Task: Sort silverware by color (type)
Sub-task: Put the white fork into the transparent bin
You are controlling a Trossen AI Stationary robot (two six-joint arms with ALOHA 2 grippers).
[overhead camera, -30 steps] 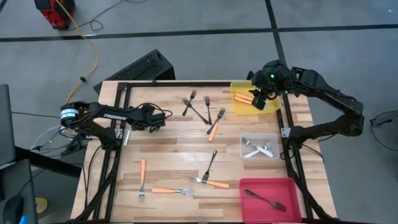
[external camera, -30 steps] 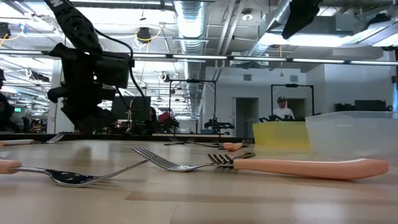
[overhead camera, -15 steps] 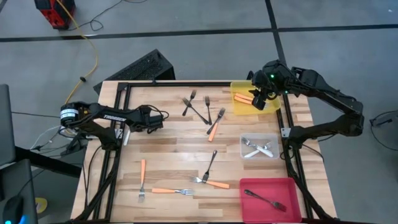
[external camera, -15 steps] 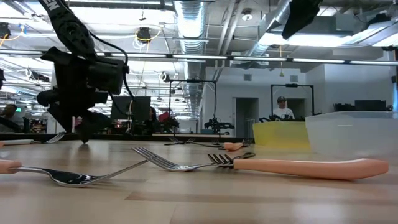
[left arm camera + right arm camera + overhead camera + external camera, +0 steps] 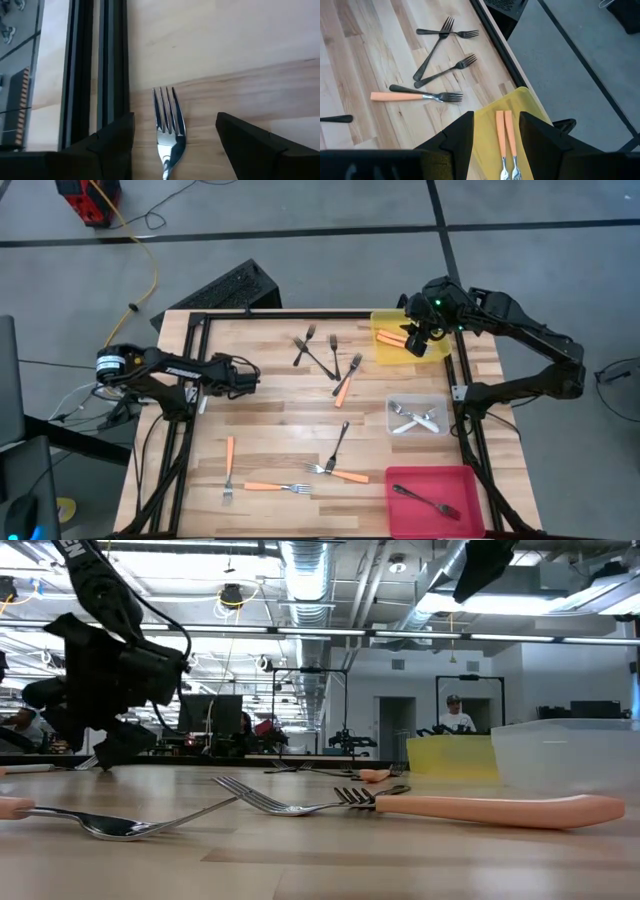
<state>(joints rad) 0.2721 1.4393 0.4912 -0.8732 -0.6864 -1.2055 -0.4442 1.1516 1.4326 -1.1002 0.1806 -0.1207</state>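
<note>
The slim pale silver fork (image 5: 167,132) I am after lies flat on the bare wood at the table's left edge, tines pointing along the black frame rail (image 5: 100,75), hidden under the arm in the high view; my left gripper (image 5: 172,142) sits low over it with the jaws spread wide, one dark finger (image 5: 107,142) on each side of the neck and nothing gripped, which I judge is the straddle needed before closing on so thin a thing.

The rest of the silverware is split between sorted and loose; two orange-handled forks with metal tines (image 5: 505,142) lie side by side in the yellow rectangular bin (image 5: 392,351), pale silver forks (image 5: 415,417) rest in the clear bin (image 5: 394,427), and one dark grey fork (image 5: 425,501) lies in the red bin (image 5: 408,513), so each bin evidently takes one kind; four dark forks (image 5: 318,352) and an orange-handled one (image 5: 346,384) are still strewn mid-table, with more orange-handled forks (image 5: 272,487) near the front edge.

My right gripper (image 5: 496,127) hangs directly above the yellow bin, jaws parted and empty, the two orange handles showing in the gap; I take it as having nothing to carry, parked where that colour belongs.

The risk on the left is the rail just beside the fork; a finger could catch it.
</note>
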